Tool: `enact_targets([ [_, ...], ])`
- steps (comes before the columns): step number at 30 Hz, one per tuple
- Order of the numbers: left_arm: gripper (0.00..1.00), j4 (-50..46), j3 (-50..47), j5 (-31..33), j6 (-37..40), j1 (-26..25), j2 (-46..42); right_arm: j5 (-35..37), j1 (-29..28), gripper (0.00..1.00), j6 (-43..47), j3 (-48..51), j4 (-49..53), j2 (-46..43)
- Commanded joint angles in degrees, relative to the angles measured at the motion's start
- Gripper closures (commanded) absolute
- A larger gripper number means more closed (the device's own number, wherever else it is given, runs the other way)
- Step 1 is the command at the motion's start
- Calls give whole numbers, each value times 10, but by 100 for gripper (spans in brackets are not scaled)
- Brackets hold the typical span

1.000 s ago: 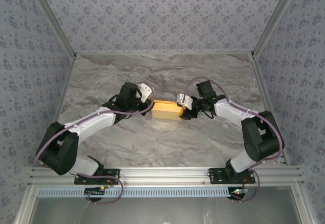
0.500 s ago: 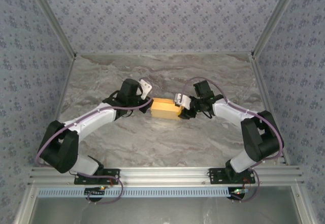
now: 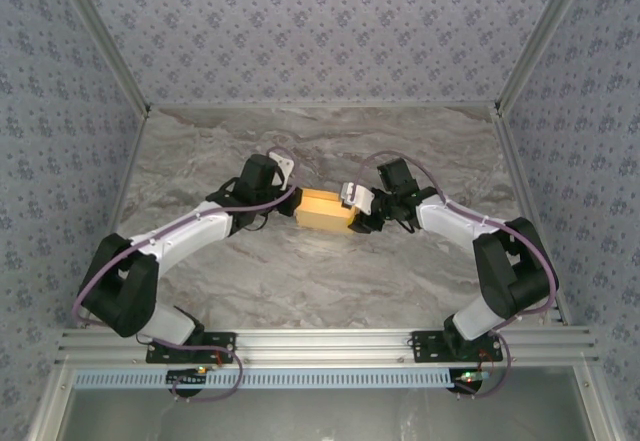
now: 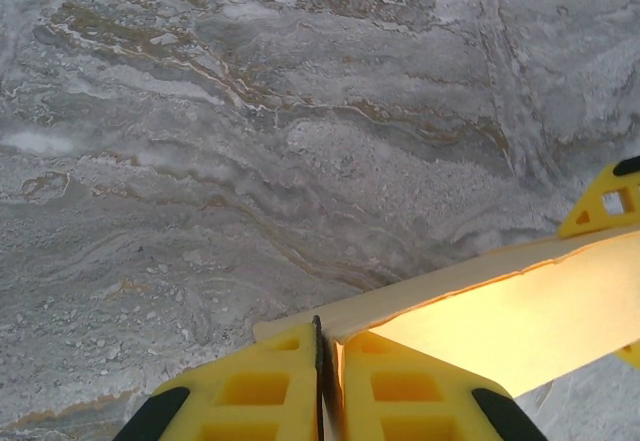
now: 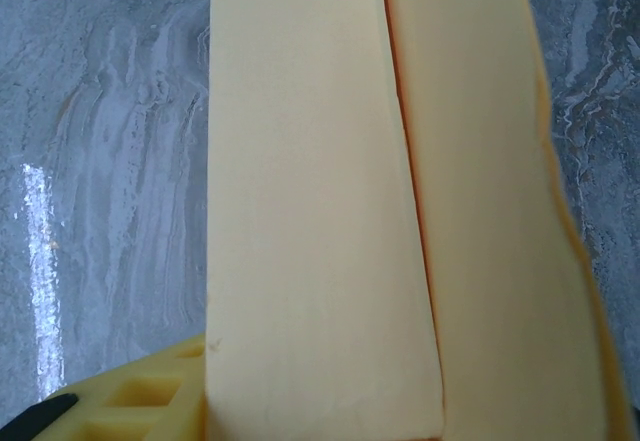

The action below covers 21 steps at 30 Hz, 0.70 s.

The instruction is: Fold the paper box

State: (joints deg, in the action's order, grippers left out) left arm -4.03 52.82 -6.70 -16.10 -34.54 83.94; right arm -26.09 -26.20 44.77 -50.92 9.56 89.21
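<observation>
The paper box is a tan-yellow, flat rectangular box at the table's middle, held between both grippers. My left gripper is at its left end. In the left wrist view the yellow fingers are pressed together on a thin cardboard edge of the box. My right gripper is at the box's right end. In the right wrist view the box lies against one yellow finger and hides the other. A seam runs along its length.
The marble-patterned table has patterned walls at the back and on both sides. A metal rail runs along the near edge by the arm bases. A yellow finger of the right gripper pokes past the box's far end.
Both grippers and the box have shifted slightly toward the back wall. The left gripper has moved in against the box's left end and narrowed onto its edge.
</observation>
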Motion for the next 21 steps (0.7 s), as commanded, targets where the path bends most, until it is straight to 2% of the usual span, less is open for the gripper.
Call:
enact_targets([
  [1,89,-4,4,-28,-48,-19,21,45,-9,53,4,2,4,24],
  [10,86,-63,40,-26,-69,-22,29,52,-11,53,4,2,10,28],
  [18,86,-58,10,-19,-60,-24,29,55,-12,52,2,2,10,29],
  [21,86,-51,-1,-9,-57,-24,30,58,-12,48,-7,0,8,28],
])
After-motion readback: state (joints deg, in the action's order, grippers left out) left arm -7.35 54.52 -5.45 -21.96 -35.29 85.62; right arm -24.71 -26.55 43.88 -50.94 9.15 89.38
